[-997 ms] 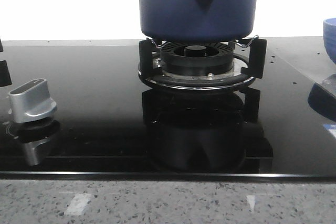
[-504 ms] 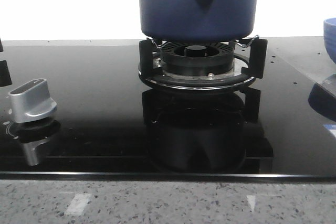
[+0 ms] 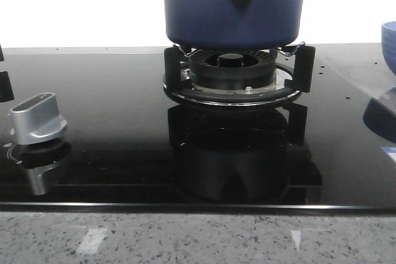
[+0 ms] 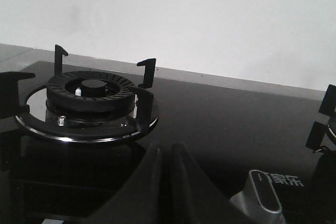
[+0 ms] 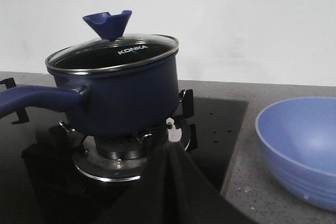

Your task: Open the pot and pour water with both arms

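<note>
Lid removal comes first: dark-blue straight-sided pot (image 5: 118,95) sits covered on the right-hand burner (image 3: 232,78). Both grippers (image 4: 164,182) (image 5: 169,182) show pinched-together fingers, holding nothing; one should spread, then grasp the blue knob (image 5: 107,23) squarely.

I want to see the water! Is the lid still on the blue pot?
Yes, it's on. The glass lid sits flat on the pot's rim, with its blue knob on top. Whether there's water inside, I cannot tell.

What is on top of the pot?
A glass lid with a metal rim sits on the pot, with a blue knob on top. The glass looks dark, so any water inside cannot be seen.
</note>
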Action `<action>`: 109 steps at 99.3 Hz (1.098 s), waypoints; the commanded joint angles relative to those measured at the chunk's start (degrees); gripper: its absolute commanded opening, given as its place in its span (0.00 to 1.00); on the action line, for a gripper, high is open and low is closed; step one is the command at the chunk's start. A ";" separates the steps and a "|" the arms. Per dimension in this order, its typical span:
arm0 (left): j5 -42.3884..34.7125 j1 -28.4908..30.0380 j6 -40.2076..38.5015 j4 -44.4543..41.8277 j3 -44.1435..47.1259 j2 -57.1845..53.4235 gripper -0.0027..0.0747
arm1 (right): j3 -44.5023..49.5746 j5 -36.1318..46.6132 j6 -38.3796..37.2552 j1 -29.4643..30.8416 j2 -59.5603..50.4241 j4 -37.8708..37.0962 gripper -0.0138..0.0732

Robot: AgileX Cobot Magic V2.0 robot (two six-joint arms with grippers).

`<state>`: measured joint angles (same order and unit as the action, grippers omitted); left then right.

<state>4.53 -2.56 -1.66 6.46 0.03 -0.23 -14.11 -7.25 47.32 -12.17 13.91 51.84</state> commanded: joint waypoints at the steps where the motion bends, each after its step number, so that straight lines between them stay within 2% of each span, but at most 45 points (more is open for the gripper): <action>1: -3.93 0.06 -0.43 0.51 1.86 -1.62 0.01 | -1.60 2.99 0.56 -0.02 0.33 0.36 0.11; 65: -3.93 0.06 -0.43 0.51 1.86 -1.62 0.01 | -1.60 2.99 0.56 -0.02 0.33 0.36 0.11; 72: -3.93 0.06 -0.43 0.51 1.86 -1.62 0.01 | -1.60 6.17 0.26 -0.02 0.33 -0.82 0.11; 76: -3.93 0.06 -0.43 0.51 1.86 -1.62 0.01 | -1.35 7.94 -2.22 0.11 0.33 -3.96 0.11; 79: -3.93 0.06 -0.43 0.51 1.86 -1.62 0.01 | -1.08 9.51 -8.12 0.22 0.33 -7.82 0.11; 89: -3.93 0.06 -0.43 0.51 1.86 -1.62 0.01 | 0.79 13.98 -31.44 2.24 0.33 -33.45 0.11; 94: -3.93 0.06 -0.43 0.51 1.86 -1.62 0.01 | 2.05 14.09 -38.43 4.48 0.33 -39.82 0.11; 109: -3.93 0.06 -0.43 0.51 1.86 -1.62 0.01 | 5.62 10.61 -40.21 10.37 0.10 -42.98 0.11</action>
<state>4.80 -2.56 -1.66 6.46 0.03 -0.23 -8.86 0.00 10.06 -4.82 13.91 13.95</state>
